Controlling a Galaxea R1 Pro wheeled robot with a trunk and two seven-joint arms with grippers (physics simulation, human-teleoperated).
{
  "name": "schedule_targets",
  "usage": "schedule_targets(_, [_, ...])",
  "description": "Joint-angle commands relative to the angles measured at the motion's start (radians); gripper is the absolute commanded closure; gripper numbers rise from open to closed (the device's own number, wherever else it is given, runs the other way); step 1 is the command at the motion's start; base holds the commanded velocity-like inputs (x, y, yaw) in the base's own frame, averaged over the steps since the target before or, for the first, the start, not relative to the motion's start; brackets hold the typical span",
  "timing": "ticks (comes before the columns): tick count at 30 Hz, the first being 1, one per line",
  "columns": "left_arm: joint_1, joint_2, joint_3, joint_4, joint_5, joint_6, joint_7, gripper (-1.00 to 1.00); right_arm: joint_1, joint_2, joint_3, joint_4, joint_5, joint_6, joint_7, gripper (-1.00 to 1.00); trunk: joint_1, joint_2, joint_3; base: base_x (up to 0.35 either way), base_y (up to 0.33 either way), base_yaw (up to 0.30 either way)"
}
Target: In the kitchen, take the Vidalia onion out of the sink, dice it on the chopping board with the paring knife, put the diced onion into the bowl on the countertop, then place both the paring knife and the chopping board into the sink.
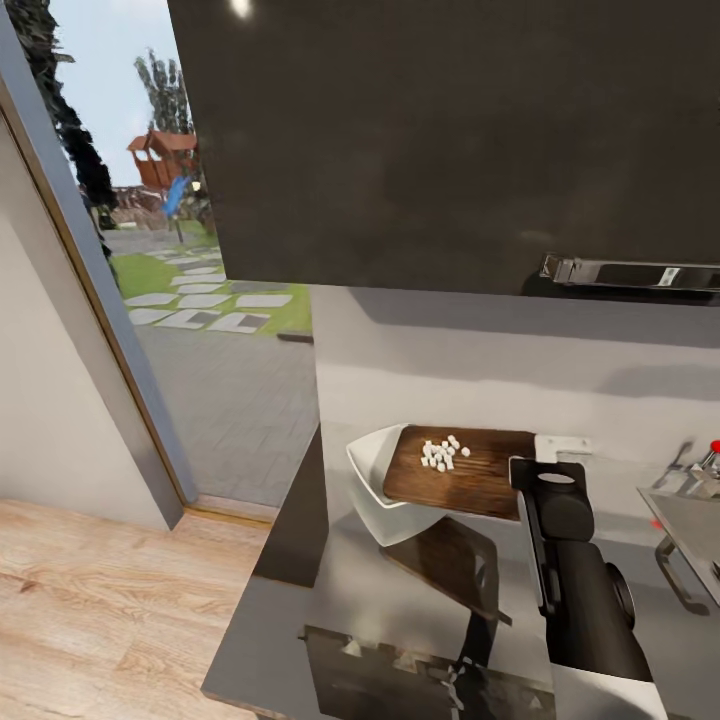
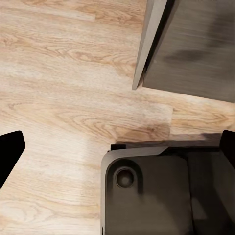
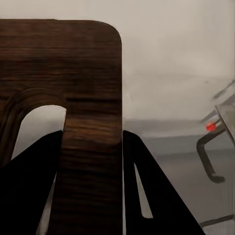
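**Right claw pinching the board, tipping dice toward the bowl**

Right gripper (image 3: 90,147) is clamped on the chopping board (image 1: 460,470) at its handle-slot end; I hold it lifted off the countertop (image 1: 330,590), far end over the bowl (image 1: 375,480). Diced onion (image 1: 442,454) sits mid-board, near the bowl side. My call: tilt slowly, keep the low edge inside the rim, or cubes scatter. Left gripper (image 2: 117,147) hangs spread over the floor (image 2: 63,98). Sink (image 1: 690,515) is off to the right.

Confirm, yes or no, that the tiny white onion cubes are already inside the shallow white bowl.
No: the tiny white onion cubes lie on the raised brown wooden chopping board, held by the right tool over the shallow white bowl.
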Motion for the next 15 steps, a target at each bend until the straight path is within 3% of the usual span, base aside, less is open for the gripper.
schedule_targets(1, [0.0,0.001,-0.002,-0.001,0.007,-0.002,0.0,-1.0,-0.001,0.001,-0.001,-0.001,-0.007,0.009,-0.008,1.0,0.001,-0.002,-0.002,0.0,0.0,0.0])
schedule_targets(15, [0.0,0.001,-0.002,-0.002,0.006,-0.002,0.0,-1.0,-0.001,-0.001,-0.001,-0.001,-0.007,0.037,-0.008,1.0,0.001,-0.002,-0.002,0.0,0.0,0.0])
